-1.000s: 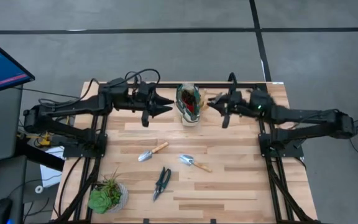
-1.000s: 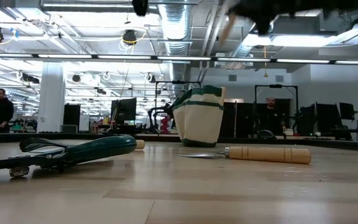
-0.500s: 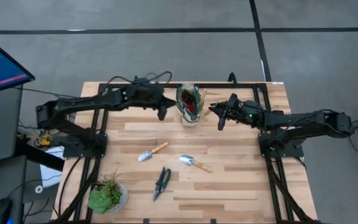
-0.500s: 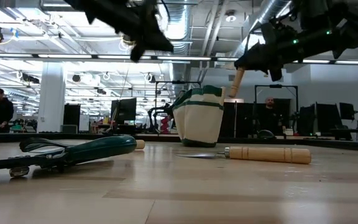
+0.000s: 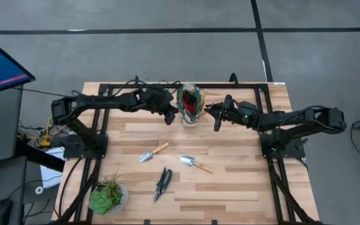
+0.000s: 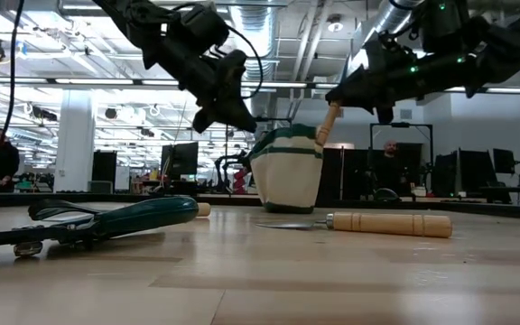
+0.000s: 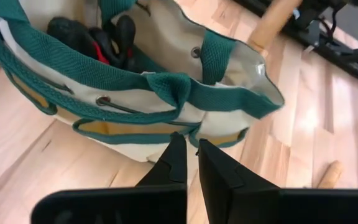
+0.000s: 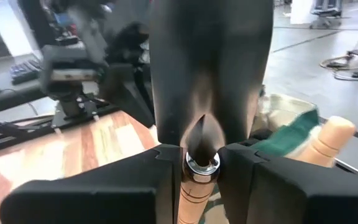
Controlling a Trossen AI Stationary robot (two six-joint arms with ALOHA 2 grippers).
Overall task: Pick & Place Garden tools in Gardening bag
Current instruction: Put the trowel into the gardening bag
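Nearest the front edge of the light wooden table [image 5: 242, 187], the dark-handled pruning shears [image 5: 162, 183] lie flat. Just beyond them, toward the middle, rest two silver-headed trowels with pale wooden handles [image 5: 153, 152] [image 5: 195, 164], apart from each other. At the back edge stands the dark green and cream fabric gardening bag [image 5: 190, 105], upright, with red-and-black items inside. The left gripper [image 5: 169, 115] hovers beside the bag's left side, fingers nearly together and empty. The right gripper [image 5: 216, 114] is clamped on a wooden-handled tool [image 6: 328, 124] angled over the bag's right rim; its head seems to be metal. The placing step is in hand: next, lowering and release.
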